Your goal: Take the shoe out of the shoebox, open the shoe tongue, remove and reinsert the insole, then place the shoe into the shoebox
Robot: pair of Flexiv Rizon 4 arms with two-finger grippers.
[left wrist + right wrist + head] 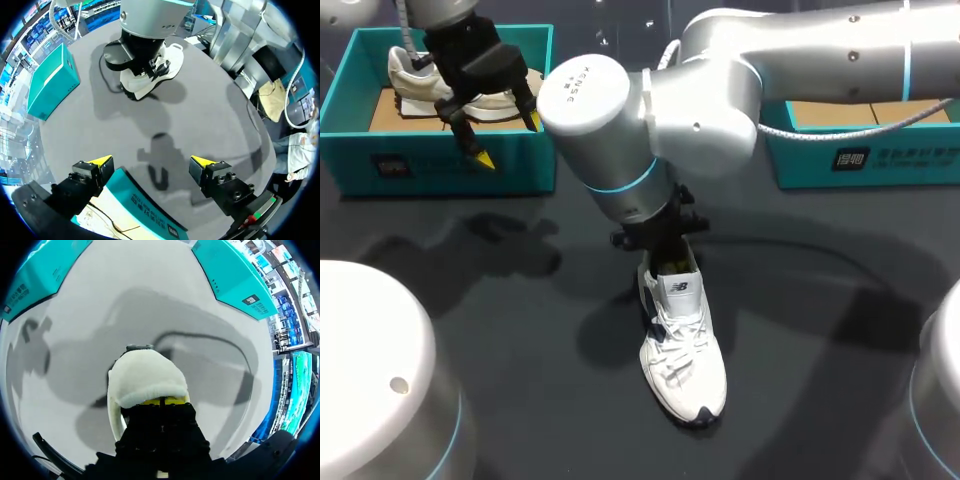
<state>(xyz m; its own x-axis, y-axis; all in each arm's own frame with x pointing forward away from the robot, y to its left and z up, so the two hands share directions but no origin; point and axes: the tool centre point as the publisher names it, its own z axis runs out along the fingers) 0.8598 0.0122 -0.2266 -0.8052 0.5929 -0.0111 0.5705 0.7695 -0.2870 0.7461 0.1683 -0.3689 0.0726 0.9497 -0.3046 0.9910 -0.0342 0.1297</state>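
A white shoe [682,350] lies on the dark table, toe toward the front edge. My right gripper [669,262] comes in from the right and stands over its heel. In the right wrist view its yellow tips [161,401] are shut together just inside the shoe's padded heel collar [147,375]; whether anything is pinched between them is hidden. My left gripper [509,139] hangs open and empty over the front wall of the left teal shoebox [440,165]. That wall [145,207] lies under the gripper [150,161] in the left wrist view, with the white shoe [150,80] far ahead.
A second pale shoe [430,90] lies inside the left box. Another teal shoebox [860,150] stands at the back right, behind my right arm. Two large white arm bases [370,380] fill the front corners.
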